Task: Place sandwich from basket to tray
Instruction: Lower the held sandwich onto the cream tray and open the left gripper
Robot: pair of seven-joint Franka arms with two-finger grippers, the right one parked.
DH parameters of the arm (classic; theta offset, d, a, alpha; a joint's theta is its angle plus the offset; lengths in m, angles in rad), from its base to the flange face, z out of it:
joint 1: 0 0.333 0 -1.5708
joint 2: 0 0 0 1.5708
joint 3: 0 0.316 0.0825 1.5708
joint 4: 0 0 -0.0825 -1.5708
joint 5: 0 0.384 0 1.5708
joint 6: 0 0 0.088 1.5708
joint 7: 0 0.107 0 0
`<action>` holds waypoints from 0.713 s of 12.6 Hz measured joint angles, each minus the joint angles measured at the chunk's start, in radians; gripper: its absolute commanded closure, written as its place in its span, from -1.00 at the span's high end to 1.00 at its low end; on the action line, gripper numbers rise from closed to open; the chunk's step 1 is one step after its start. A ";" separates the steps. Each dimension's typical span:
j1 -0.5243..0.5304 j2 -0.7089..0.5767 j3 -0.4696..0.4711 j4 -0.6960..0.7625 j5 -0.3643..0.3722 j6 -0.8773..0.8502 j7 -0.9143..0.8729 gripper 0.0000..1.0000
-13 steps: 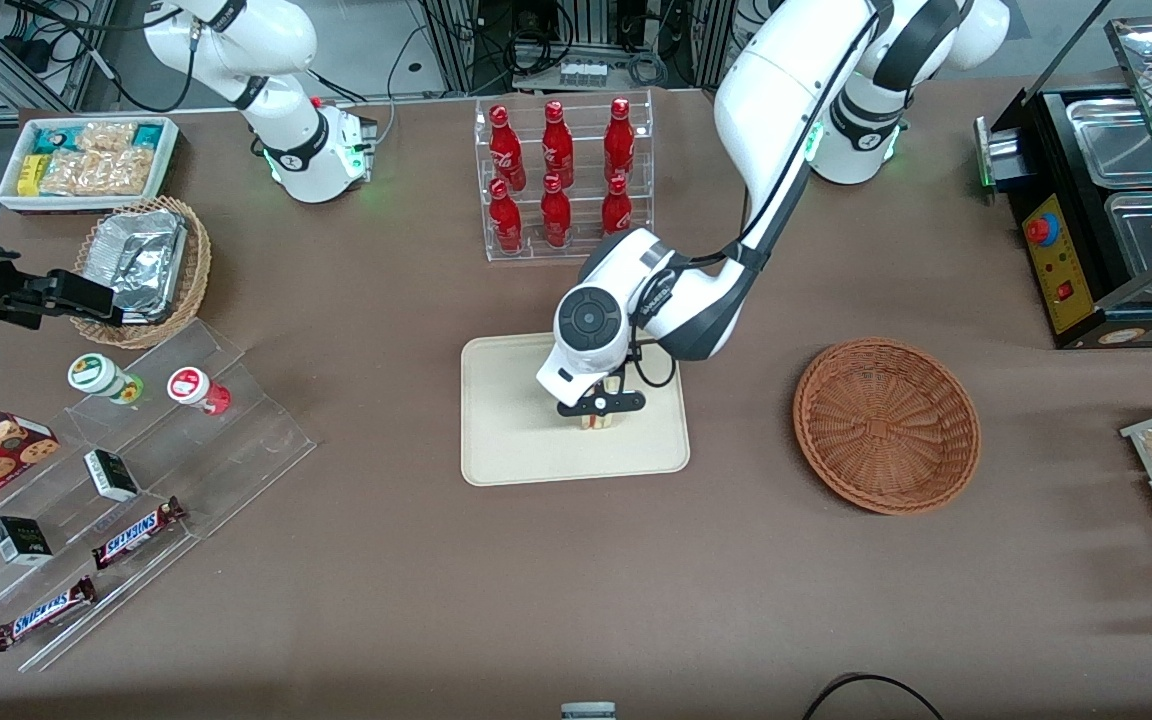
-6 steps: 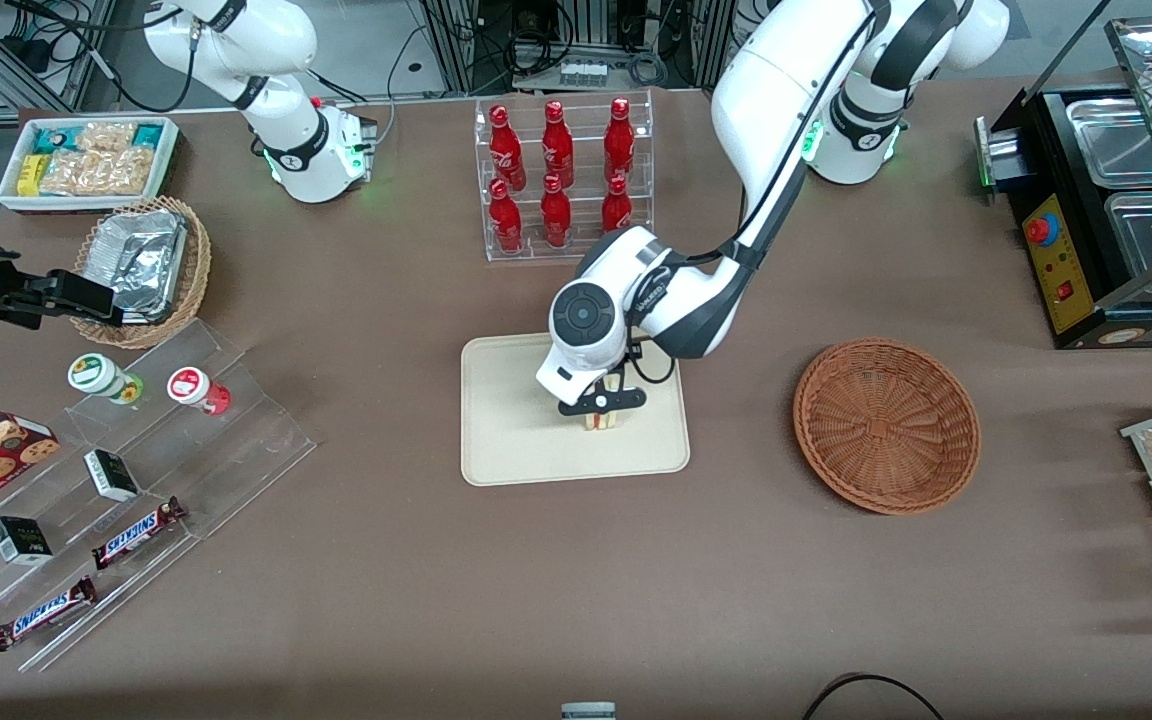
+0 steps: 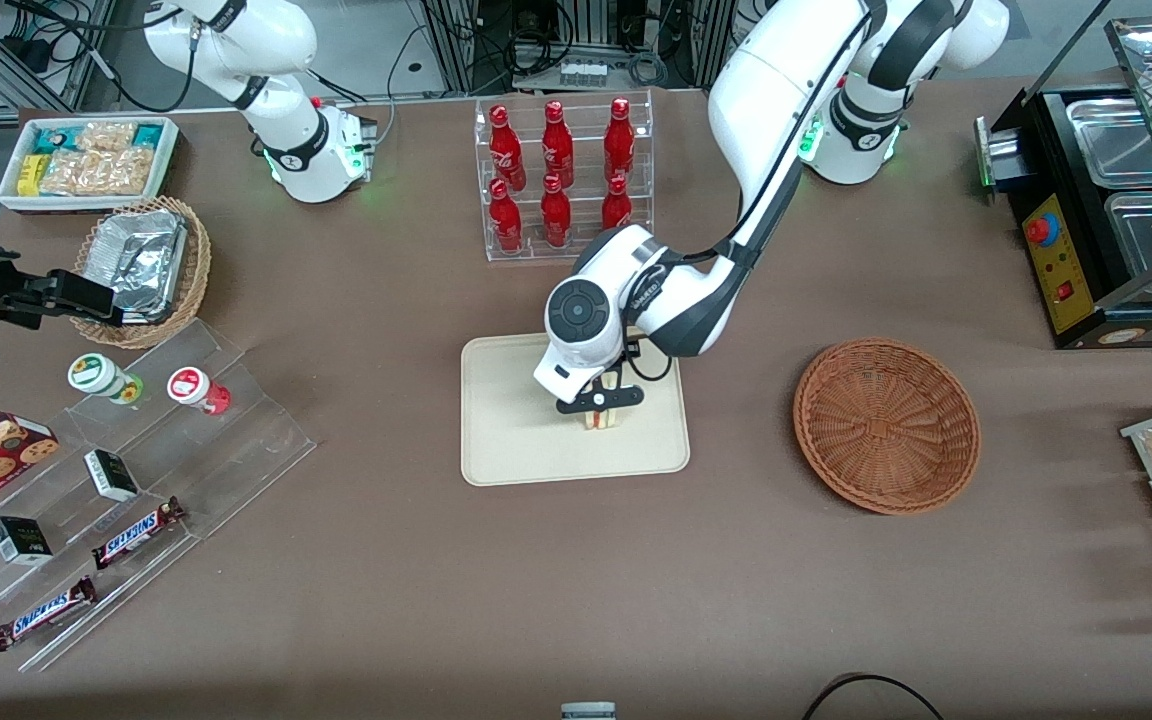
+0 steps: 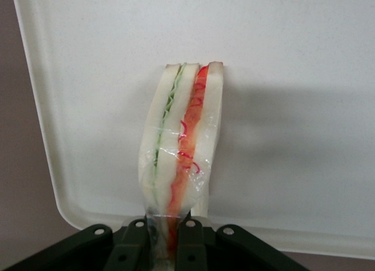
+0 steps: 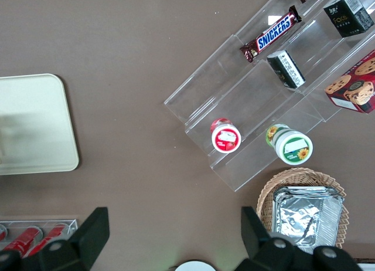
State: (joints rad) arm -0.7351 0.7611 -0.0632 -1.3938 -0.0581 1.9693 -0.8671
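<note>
So my gripper [image 3: 600, 402] is holding nearly still over the tray [image 3: 506, 440], fingers still pinching the sandwich [image 4: 180, 145] by its wrapper, basket [image 3: 886, 425] sitting empty, meaning I just need to let go.

— What is over the flat cream-beige tray [image 3: 516, 430]?

— The black two-finger pincer [image 3: 600, 400] is there, holding nearly still.

— And the triangular pale-bread sandwich [image 4: 179, 148] with red and green filling?

— It is staying with the pincer, still pinched at its wrapped end, keeping its place over the tray.
</note>
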 measured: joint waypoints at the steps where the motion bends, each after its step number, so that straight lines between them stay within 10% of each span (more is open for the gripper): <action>1: 0.000 0.001 0.000 -0.010 0.002 0.012 -0.005 -0.35; 3: -0.001 0.002 0.000 -0.019 0.002 0.023 -0.010 -0.29; 5: -0.002 0.002 0.000 -0.019 0.002 0.024 -0.020 0.99; 9: -0.003 0.002 0.000 -0.019 0.002 0.026 -0.023 1.00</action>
State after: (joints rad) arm -0.7377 0.7630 -0.0632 -1.4124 -0.0556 1.9957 -0.8904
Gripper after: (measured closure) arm 0.278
